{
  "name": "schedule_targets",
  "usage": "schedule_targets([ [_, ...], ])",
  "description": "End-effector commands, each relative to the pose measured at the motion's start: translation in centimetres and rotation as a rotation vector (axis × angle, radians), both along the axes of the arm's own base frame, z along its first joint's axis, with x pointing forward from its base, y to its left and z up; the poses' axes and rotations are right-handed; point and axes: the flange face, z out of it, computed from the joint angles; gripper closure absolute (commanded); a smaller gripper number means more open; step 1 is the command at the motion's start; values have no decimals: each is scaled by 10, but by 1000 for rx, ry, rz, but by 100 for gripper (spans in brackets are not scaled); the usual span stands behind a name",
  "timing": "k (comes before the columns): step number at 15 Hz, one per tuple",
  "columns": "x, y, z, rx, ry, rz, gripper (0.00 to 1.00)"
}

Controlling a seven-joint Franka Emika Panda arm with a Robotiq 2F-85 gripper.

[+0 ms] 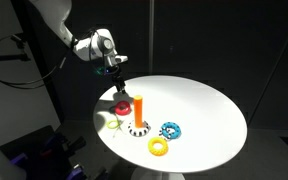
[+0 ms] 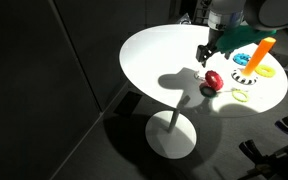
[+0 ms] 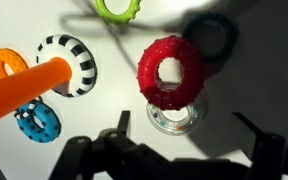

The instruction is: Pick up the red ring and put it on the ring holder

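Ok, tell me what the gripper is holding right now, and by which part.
Nothing is held. The gripper is open, and the small red plastic ring lies free on the round white table below it.

High exteriors, close downward wrist, shared table

A round white table on a single pedestal carries seven things, all in the half nearest the arm. The holder stands upright at 9 o'clock from the table's centre. Taking the holder as the dial's middle, in that exterior view, the red ring lies near at 10 o'clock, a thin green ring at 8, a blue toothed ring at 4 and a yellow ring at 5.
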Motion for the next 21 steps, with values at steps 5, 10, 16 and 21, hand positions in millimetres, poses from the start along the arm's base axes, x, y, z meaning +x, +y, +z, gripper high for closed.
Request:
schedule_targets([
  [5,13,-2,-33,-63,-34,-116,0],
  [10,15,-3,-50,-70,-26,-134,0],
  [16,17,-3,-58,-76,-16,-134,0],
  [21,15,-6,-61,-85,-4,-138,0],
])
